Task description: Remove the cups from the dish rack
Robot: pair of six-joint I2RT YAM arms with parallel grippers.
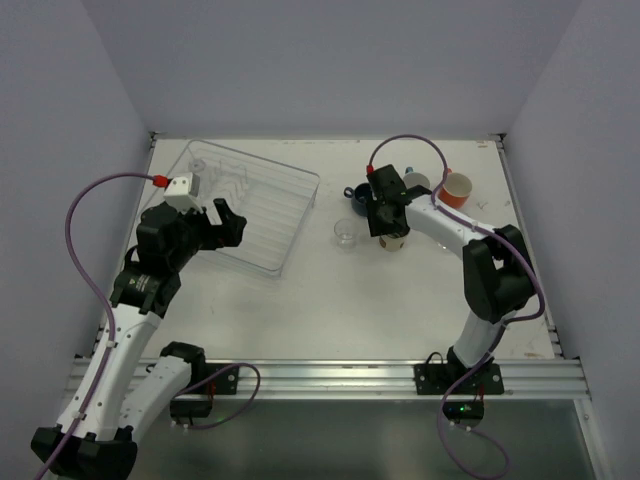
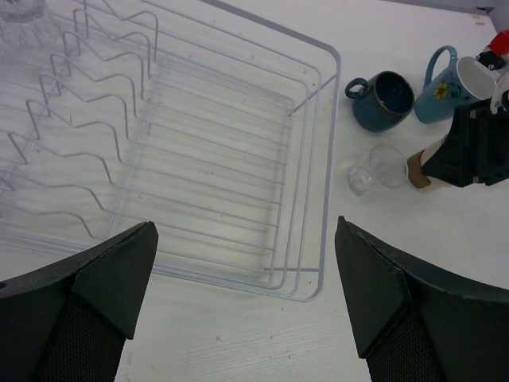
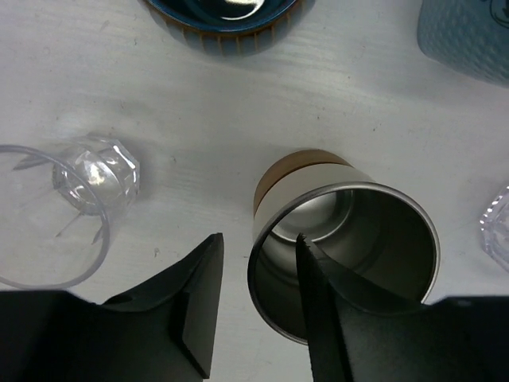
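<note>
rack: large clear plastic dish rack (image 1: 270, 200); rectangular, raised rim, rows of wavy ridged dividers inside; sits left of centre on the white table (image 1: 330, 310)
in rack: one clear faceted tumbler (image 2: 24, 20) in a far corner; the slots that show are otherwise bare
left claw: left gripper (image 2: 246, 294) over the rack's near rim; black wedge-shaped fingers (image 2: 95, 294) spread wide; holding nothing, touching nothing
right claw: right gripper (image 3: 256, 239) down at the cream cup; jaws a narrow gap apart, straddling the cup's wall; one finger outside, the other inside the mouth; a strip of table shows between outer finger and rim, so not pinching
cream cup: cream cylindrical cup with a brown band at its base (image 3: 374, 239); smooth, glossy inside; on the table right of the rack, out of it
neighbours: second clear tumbler with a faceted base (image 1: 346, 234) just beside the cream cup, between it and the rack
behind: dark blue glazed cup with a loop handle (image 1: 358, 196); light blue mug with a yellow flower print (image 2: 445, 87); orange cup, white inside (image 1: 457, 188); all three on the table, near each other, apart from the rack
</note>
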